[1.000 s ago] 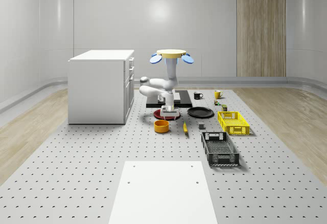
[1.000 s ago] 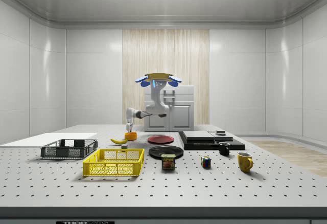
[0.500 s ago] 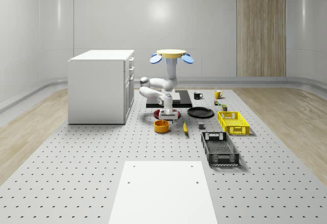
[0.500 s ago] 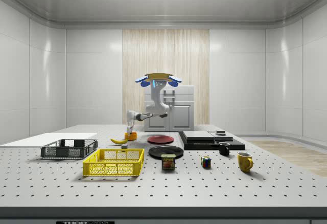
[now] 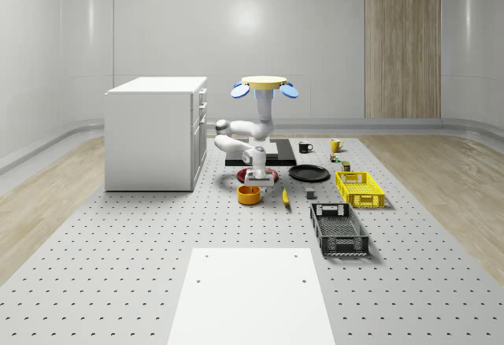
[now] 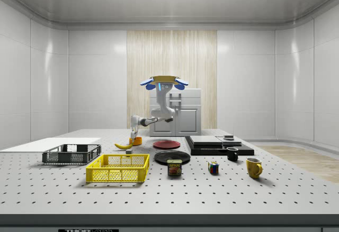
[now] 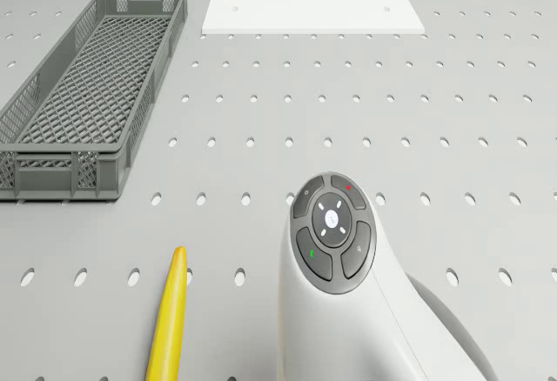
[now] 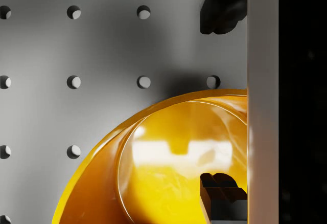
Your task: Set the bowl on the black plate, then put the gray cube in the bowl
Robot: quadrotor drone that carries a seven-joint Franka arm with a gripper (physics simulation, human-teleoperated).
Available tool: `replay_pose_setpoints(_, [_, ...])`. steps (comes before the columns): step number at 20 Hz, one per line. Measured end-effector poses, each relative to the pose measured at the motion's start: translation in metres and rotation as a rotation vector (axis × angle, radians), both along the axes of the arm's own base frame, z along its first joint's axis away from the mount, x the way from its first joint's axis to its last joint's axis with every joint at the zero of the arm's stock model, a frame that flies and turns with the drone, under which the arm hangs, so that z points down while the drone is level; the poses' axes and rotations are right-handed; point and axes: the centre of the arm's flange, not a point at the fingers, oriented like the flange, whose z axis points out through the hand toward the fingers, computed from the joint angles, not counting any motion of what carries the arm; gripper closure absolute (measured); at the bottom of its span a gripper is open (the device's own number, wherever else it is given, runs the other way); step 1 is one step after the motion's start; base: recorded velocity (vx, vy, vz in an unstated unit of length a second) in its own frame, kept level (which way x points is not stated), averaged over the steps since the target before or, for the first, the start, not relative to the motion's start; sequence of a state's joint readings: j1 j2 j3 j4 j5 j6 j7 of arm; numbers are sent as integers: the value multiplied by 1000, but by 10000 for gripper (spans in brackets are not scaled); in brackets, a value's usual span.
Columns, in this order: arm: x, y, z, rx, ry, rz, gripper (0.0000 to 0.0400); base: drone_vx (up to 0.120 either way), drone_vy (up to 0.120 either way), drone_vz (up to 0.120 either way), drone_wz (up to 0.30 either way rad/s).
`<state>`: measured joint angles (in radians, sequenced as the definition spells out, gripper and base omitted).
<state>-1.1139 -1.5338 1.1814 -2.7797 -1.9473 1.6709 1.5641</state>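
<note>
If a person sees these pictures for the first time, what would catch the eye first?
Probably the drone with blue rotors, hovering beside the white cabinet, its white arm bent down so the gripper hangs just above the orange bowl. To the whole-scene view's right, the yellow basket stands out beyond the black plate.

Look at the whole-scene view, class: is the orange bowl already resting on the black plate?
No. The orange bowl sits on the perforated table, apart from the black plate, which lies nearer the whole-scene view's right.
</note>
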Motion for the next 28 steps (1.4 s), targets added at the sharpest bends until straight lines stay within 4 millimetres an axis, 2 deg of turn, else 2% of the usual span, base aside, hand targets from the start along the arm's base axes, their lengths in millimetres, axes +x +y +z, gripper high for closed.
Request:
replay_pose_setpoints(12, [6, -2, 1, 0, 0, 0, 0, 0, 0, 0, 0])
replay_pose_setpoints(13, [6, -2, 1, 0, 0, 0, 66, 0, 0, 0, 0])
replay_pose_setpoints(15, [6, -1, 1, 0, 0, 0, 158, 0, 0, 0, 0])
replay_pose_setpoints(18, [7, -1, 1, 0, 0, 0, 233, 0, 0, 0, 0])
replay_pose_setpoints(22, [7, -1, 1, 0, 0, 0, 275, 0, 0, 0, 0])
replay_pose_setpoints(28, [7, -1, 1, 0, 0, 0, 295, 0, 0, 0, 0])
